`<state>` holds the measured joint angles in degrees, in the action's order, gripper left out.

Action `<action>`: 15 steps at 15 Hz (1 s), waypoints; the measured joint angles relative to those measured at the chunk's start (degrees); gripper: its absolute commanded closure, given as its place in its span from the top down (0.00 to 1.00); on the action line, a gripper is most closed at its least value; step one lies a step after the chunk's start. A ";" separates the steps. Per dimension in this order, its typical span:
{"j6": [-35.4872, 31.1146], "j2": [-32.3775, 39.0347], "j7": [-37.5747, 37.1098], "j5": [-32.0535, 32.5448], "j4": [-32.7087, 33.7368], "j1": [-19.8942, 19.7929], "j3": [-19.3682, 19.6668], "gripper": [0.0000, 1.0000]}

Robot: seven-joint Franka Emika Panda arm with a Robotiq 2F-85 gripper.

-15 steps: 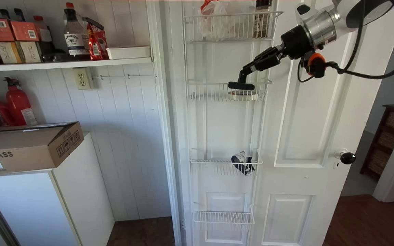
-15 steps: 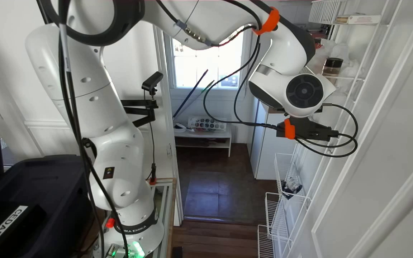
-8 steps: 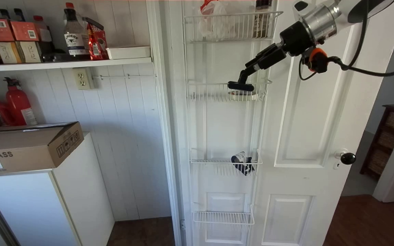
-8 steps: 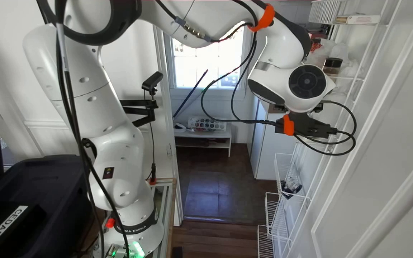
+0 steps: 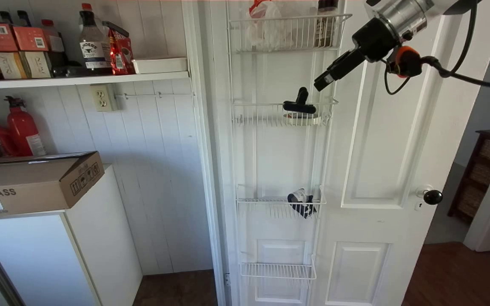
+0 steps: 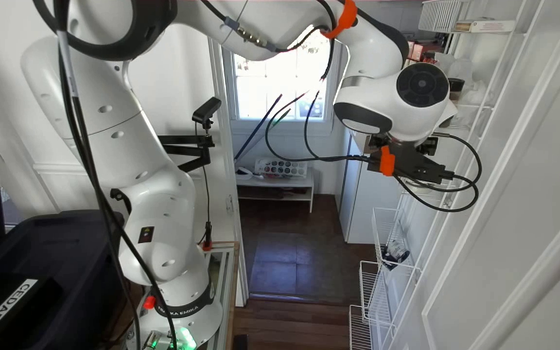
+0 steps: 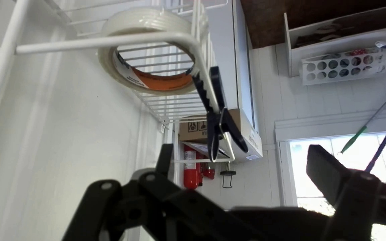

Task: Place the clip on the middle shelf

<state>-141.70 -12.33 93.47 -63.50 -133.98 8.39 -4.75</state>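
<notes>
The small black clip is clamped on the front rim of the middle shelf, a white wire basket on the door rack. In the wrist view the clip's toothed jaws straddle the white rim wire, and its two handles point toward me. My gripper is just up and to the right of the clip, apart from it. In the wrist view the gripper stands wide open with nothing between its fingers. In an exterior view the wrist camera mount and arm hide the gripper's fingers and the clip.
A roll of tape lies in the same basket, beside the clip. The basket above holds a plastic bag and a dark-capped bottle. A black-and-white item sits in the basket below. The door knob sticks out lower right.
My gripper has opened, let go of the clip's handles and backed away up and to the right. The clip has stayed on the rim, its handle tipped slightly upward.
</notes>
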 measured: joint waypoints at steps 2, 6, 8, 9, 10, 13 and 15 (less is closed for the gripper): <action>2.39 -1.80 -4.03 3.90 -0.79 -0.55 0.26 1.00; 10.42 -6.97 -13.32 14.56 -2.61 -2.39 1.31 1.00; 13.89 -9.79 -17.10 19.13 -3.12 -3.08 2.17 1.00; 15.43 -11.22 -18.58 20.94 -3.31 -3.24 2.75 1.00; 16.96 -12.65 -19.92 22.43 -3.45 -3.29 3.38 1.00; 22.20 -16.62 -23.93 26.57 -3.53 -3.32 5.25 1.00; 24.59 -18.88 -25.77 28.62 -3.51 -3.32 6.24 1.00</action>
<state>-117.11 -31.22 67.70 -34.88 -137.49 5.07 1.49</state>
